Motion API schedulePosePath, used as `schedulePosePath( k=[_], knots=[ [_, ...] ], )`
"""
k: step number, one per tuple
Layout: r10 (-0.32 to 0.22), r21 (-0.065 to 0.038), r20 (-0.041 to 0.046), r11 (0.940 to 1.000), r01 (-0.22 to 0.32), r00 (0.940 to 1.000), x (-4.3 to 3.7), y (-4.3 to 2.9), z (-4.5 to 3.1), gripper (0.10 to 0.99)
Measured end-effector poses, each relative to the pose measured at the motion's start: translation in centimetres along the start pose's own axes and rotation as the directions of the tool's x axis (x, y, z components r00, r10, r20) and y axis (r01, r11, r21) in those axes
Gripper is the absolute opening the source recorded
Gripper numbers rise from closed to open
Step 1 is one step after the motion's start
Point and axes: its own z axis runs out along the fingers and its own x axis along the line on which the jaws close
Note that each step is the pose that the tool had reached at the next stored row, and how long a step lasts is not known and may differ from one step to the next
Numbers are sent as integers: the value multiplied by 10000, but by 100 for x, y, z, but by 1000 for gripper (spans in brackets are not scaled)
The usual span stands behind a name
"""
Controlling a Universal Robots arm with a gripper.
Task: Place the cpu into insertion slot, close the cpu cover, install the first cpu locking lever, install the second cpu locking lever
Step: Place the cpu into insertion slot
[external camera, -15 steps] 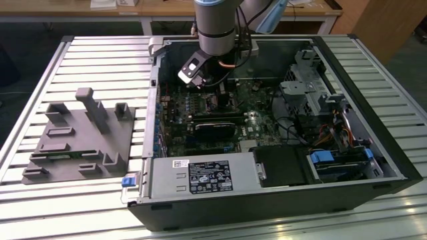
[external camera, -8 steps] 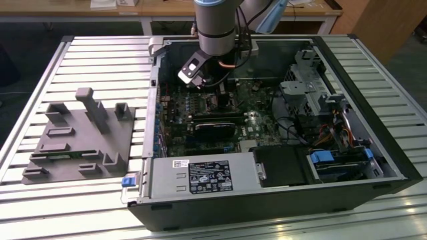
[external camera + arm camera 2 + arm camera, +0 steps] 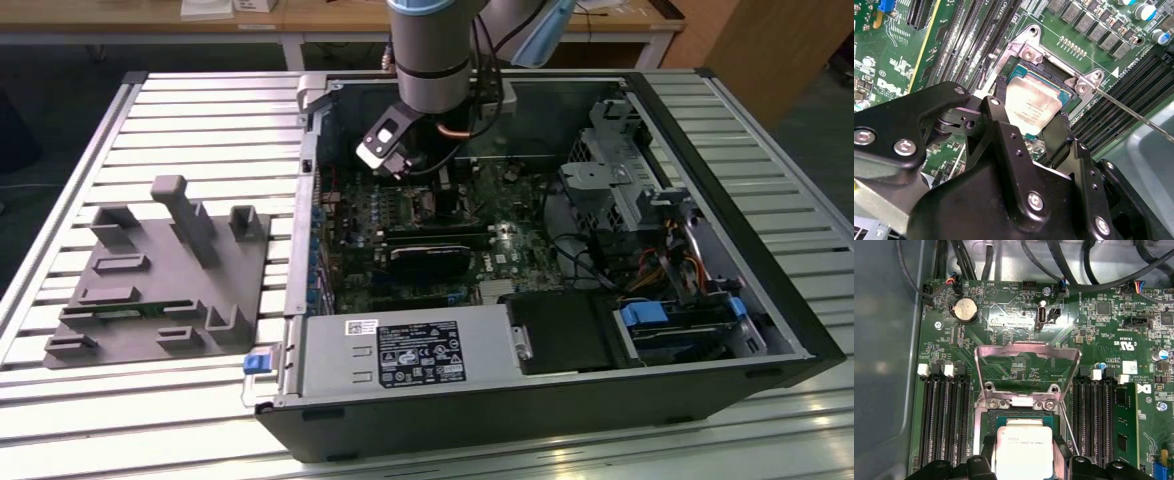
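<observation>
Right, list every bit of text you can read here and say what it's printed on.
The DELL logo on the green board can be quoted as it reads.
Label on the silver box: print too small to read.
Top of the cpu, held in the gripper: faint print, unreadable.
Green board: other white lettering too small to read.

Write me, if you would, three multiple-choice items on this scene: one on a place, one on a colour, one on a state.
1. Where is the cpu?
A. on the table
B. in the gripper, at the slot
C. on a memory stick

2. What colour is the board?
A. red
B. blue
C. green

3. How is the cover?
A. raised open
B. shut over the cpu
C. lying on the table

Key: B, the gripper's fingers flank the cpu at the slot; C, the board is green in both wrist views; A, the cover stands up from its hinge, clear of the cpu.
</observation>
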Motion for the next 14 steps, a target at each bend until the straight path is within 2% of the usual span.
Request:
schedulePosePath(
  k=[14],
  knots=[
    [0, 0, -1, 10000, 0, 10000, 22, -4, 31, 537]
  ],
)
